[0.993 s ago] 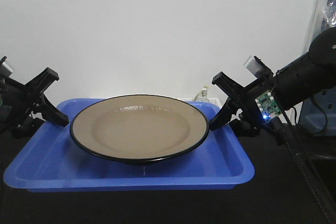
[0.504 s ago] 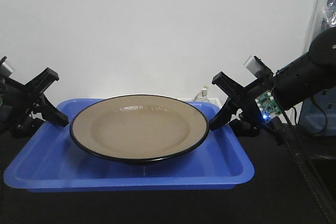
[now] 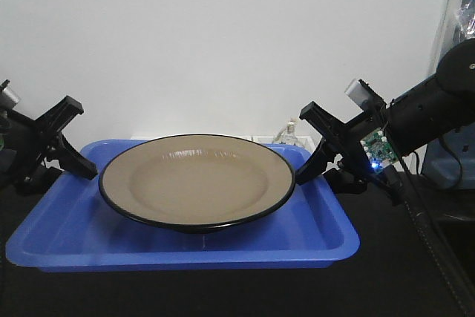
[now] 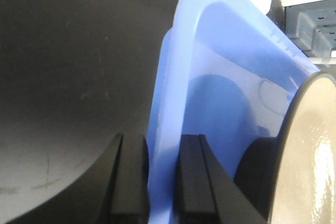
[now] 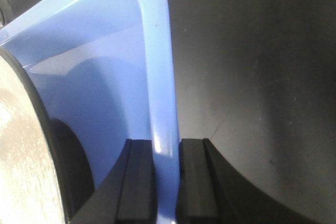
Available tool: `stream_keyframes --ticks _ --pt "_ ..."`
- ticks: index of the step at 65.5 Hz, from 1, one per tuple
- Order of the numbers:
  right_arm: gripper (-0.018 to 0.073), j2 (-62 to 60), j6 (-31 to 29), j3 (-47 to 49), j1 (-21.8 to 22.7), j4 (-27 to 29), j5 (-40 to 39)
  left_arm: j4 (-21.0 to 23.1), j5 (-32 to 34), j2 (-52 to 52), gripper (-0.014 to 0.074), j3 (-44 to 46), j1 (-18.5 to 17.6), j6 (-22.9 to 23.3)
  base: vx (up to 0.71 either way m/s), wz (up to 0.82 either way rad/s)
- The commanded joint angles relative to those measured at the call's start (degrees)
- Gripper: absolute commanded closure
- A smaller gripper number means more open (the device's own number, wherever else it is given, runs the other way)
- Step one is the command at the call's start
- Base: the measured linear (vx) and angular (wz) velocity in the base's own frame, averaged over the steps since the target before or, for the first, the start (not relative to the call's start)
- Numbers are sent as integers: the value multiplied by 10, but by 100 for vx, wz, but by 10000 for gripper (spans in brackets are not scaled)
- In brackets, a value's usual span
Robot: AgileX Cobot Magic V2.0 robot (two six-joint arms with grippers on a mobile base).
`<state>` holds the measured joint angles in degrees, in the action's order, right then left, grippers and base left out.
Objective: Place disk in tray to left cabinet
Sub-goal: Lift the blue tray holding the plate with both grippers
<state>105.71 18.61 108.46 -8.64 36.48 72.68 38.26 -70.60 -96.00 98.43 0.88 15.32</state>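
Note:
The tan disk [image 3: 197,178] with its thin black rim rests in the middle of the bright blue tray [image 3: 67,239]. My left gripper [image 3: 78,162] is shut on the tray's left rim [image 4: 164,145], one finger on each side of it. On the opposite side, my right gripper [image 3: 312,161] is shut on the tray's right rim [image 5: 164,124] in the same way. Part of the disk [image 4: 310,156] fills the right of the left wrist view, and the disk [image 5: 21,150] also shows at the left edge of the right wrist view. The left cabinet is out of view.
A plain white wall [image 3: 223,42] stands close behind the tray. Under and around the tray lies a dark black surface [image 3: 223,295]. A small clear object [image 3: 288,137] peeks over the tray's far rim, and blue equipment [image 3: 453,161] sits at the far right.

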Motion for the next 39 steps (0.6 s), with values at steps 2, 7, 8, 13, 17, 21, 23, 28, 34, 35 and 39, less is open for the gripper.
stream_keyframes --ticks 2,7,8,13,17,21,23,28,34,35,39 --pt "561 -33 10 22 -11 111 -24 114 -13 30 597 21 -19 17 -12 3" --pt "561 -33 10 22 -11 111 -24 114 -13 30 597 21 -19 17 -14 3" --pt "561 -33 10 22 -11 111 -24 114 -13 30 597 21 -19 17 -16 4" --pt "561 -33 10 22 -11 111 -24 114 -13 30 597 21 -19 17 -16 3" --pt "561 -33 10 22 -11 111 -24 114 -13 30 597 21 -19 17 -17 5" --pt "561 -33 8 22 -11 111 -23 114 -13 30 597 21 -19 17 -16 10" --pt "561 -33 8 22 -11 111 -23 114 -13 30 597 21 -19 17 -16 16" --pt "561 -33 8 22 -11 111 -23 114 -13 30 597 21 -19 17 -16 22" --pt "561 -33 8 22 -11 111 -23 114 -13 30 597 21 -19 17 -15 33" --pt "561 -33 8 22 -11 111 -22 114 -13 30 597 21 -19 17 -15 40" --pt "561 -33 8 22 -11 111 -22 114 -13 30 597 21 -19 17 -15 42"
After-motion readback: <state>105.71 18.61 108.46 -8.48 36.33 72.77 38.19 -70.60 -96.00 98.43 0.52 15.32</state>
